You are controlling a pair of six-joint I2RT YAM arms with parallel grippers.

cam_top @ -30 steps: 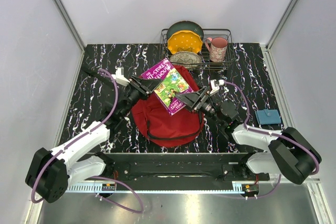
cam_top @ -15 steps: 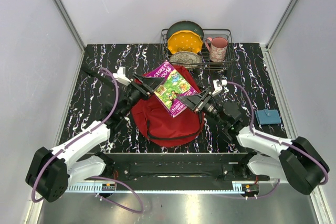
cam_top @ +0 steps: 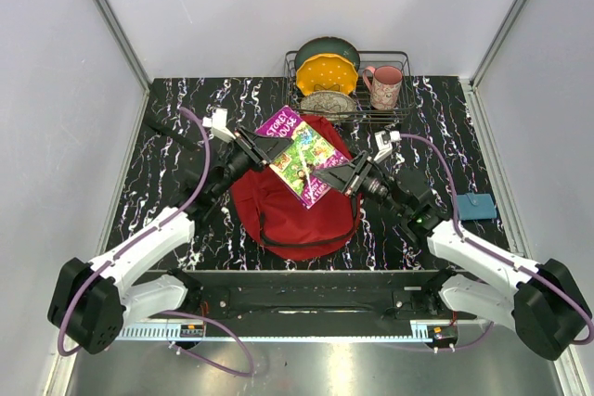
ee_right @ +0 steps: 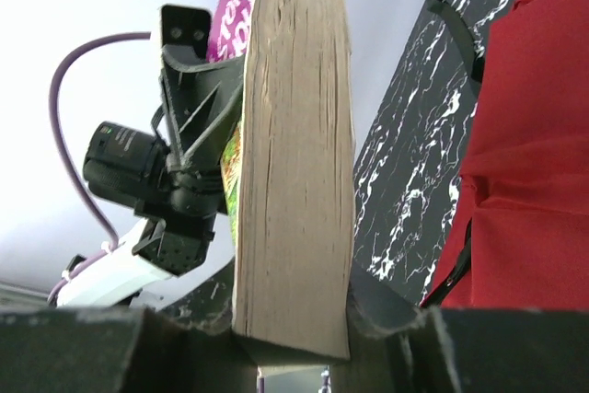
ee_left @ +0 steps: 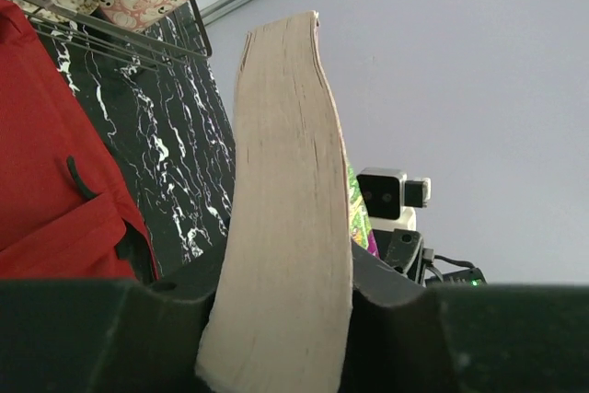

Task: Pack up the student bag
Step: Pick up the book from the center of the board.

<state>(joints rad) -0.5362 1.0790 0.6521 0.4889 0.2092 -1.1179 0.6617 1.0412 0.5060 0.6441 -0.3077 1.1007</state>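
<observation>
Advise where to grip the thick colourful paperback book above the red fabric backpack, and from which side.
Pinch the thick colourful paperback book across its thickness at an edge, coming in level from the side. It lies roughly flat above the red fabric backpack, covers up and down. The left fingers clamp its left edge that way, the right fingers its near-right edge.
</observation>
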